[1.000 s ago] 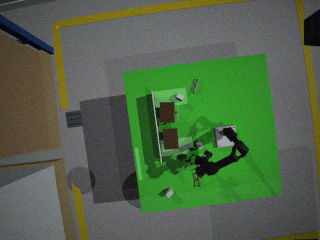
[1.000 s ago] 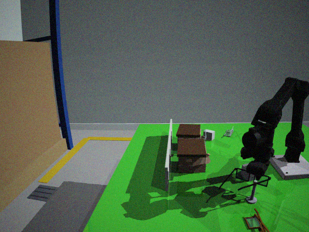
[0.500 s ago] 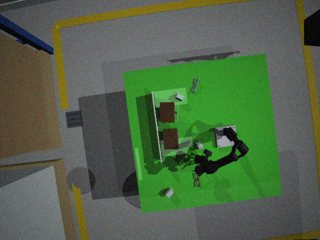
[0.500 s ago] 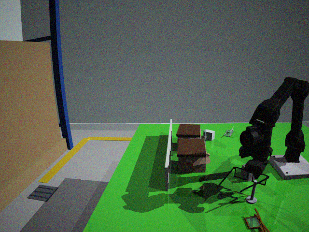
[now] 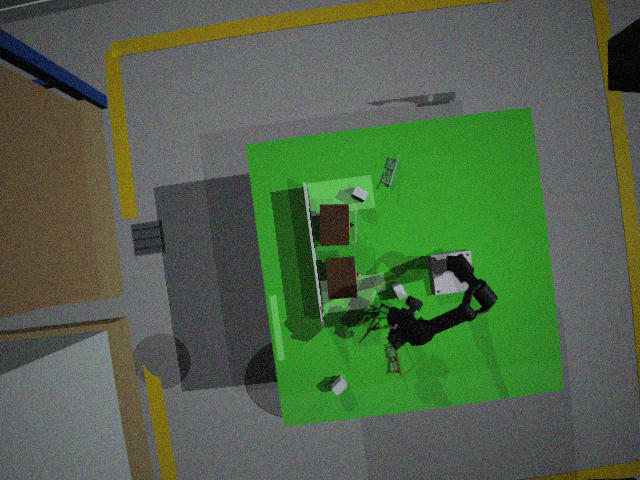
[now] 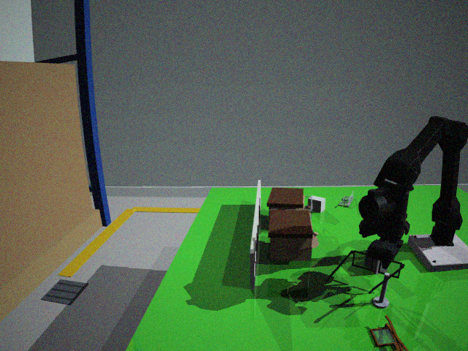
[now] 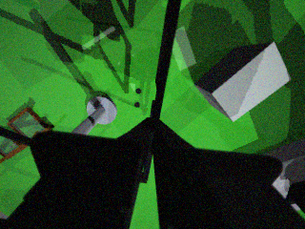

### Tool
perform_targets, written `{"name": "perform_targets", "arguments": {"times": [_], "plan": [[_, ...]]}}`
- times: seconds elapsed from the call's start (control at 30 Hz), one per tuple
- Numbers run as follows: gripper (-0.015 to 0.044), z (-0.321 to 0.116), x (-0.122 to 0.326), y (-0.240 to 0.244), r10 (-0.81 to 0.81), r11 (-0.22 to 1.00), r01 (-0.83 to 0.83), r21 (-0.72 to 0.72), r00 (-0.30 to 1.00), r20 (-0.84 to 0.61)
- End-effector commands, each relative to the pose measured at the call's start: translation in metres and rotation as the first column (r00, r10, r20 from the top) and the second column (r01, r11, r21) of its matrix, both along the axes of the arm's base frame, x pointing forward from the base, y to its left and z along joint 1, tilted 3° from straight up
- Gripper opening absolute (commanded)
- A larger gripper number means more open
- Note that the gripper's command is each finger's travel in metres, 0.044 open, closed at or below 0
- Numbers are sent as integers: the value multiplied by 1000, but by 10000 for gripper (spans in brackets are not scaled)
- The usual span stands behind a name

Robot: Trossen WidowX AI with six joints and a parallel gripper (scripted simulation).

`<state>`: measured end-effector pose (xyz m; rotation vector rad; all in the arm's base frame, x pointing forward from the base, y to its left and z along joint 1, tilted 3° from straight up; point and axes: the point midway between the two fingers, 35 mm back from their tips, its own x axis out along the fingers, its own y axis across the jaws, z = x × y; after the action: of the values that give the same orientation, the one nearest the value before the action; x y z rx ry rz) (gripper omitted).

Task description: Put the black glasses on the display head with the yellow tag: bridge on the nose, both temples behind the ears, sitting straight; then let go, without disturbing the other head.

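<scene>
The top view looks down from high above, taking in the whole green worktop [image 5: 465,170] [image 6: 211,325] and surrounding floor. The exterior view looks across it from one side, nearer, at a shallow slant, sharing both heads [image 5: 341,277] [image 6: 290,241] with the top view; the wrist view looks past the pincer [image 5: 383,319] [image 6: 379,266] [image 7: 153,119] from close up.

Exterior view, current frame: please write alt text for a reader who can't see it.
A black robot arm's gripper holds black glasses in the air above a green mat, near a small post on a round base. Two brown-topped display heads stand left of it, beside a thin white panel.
</scene>
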<state>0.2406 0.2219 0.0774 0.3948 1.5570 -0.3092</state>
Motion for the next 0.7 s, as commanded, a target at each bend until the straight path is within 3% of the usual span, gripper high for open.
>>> {"name": "perform_targets", "arguments": {"times": [0.0, 0.67], "plan": [[0, 0, 2, -2, 3, 1000, -3, 5, 1000, -2], [0, -1, 14, -12, 3, 1000, -3, 4, 1000, -1]]}}
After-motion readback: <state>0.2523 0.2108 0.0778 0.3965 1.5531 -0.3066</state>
